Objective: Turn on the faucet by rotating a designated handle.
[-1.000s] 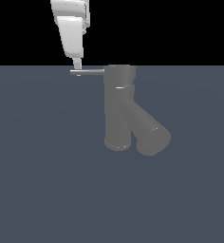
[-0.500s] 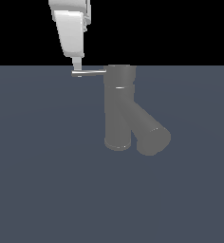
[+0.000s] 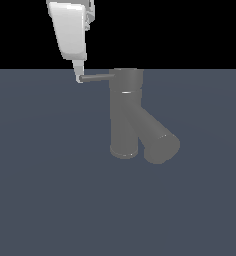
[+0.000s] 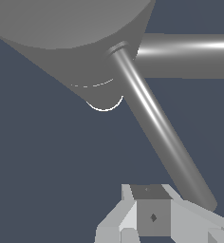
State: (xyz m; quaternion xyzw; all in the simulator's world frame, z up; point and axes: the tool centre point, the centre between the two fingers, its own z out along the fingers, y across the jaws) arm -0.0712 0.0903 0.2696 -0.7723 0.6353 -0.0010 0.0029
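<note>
fingers [image 3: 78, 76] at handle [image 3: 97, 77] tip

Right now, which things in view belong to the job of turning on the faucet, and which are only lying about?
Belongs to the job:
- faucet
- handle
- claw, at the handle's free end

Only lying about:
- nothing that shows; only the dark grey floor

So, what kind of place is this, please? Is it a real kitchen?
Probably not: it looks like a bare simulated test scene. A lone grey faucet with a thin handle stands on a flat blue-grey floor under a black background, with the gripper at the handle's tip.
</note>
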